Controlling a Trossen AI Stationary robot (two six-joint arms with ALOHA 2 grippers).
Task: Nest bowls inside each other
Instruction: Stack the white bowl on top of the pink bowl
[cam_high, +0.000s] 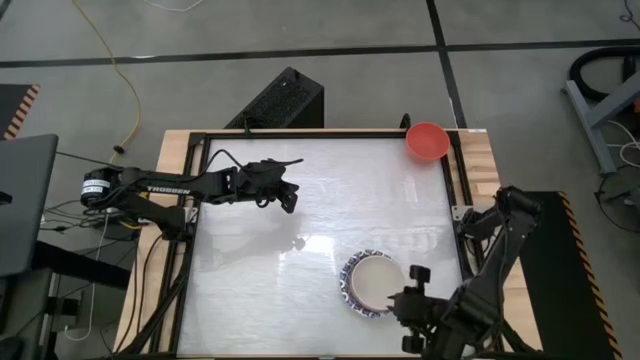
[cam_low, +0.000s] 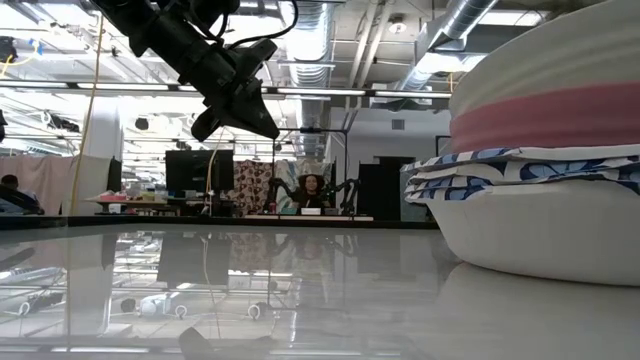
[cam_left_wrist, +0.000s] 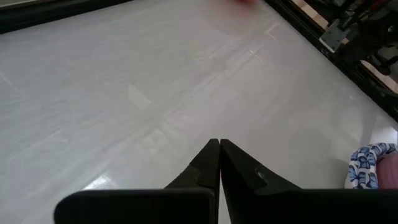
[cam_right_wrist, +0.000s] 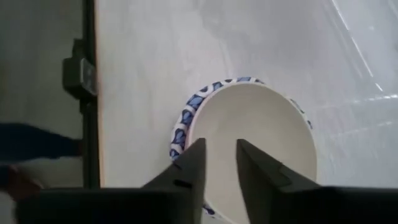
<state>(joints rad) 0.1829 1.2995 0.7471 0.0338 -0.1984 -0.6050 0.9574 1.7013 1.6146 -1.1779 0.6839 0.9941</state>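
A stack of nested bowls (cam_high: 372, 282) stands on the table near its front right. A cream bowl (cam_right_wrist: 255, 137) is on top. In the low view its pink band shows, with blue-patterned rims (cam_low: 520, 170) under it. A single red bowl (cam_high: 427, 140) sits in the far right corner. My right gripper (cam_right_wrist: 217, 158) hangs over the stack's right rim, its fingers a little apart with nothing between them. My left gripper (cam_left_wrist: 219, 144) is shut and empty, up in the air over the table's left half (cam_high: 288, 196).
A black frame (cam_high: 455, 180) runs round the white tabletop, with a clamp on its right rail (cam_right_wrist: 79, 74). The shiny surface between the two arms (cam_high: 310, 240) holds the bowl stack. Beyond the far edge, the room shows desks and a seated person (cam_low: 312, 190).
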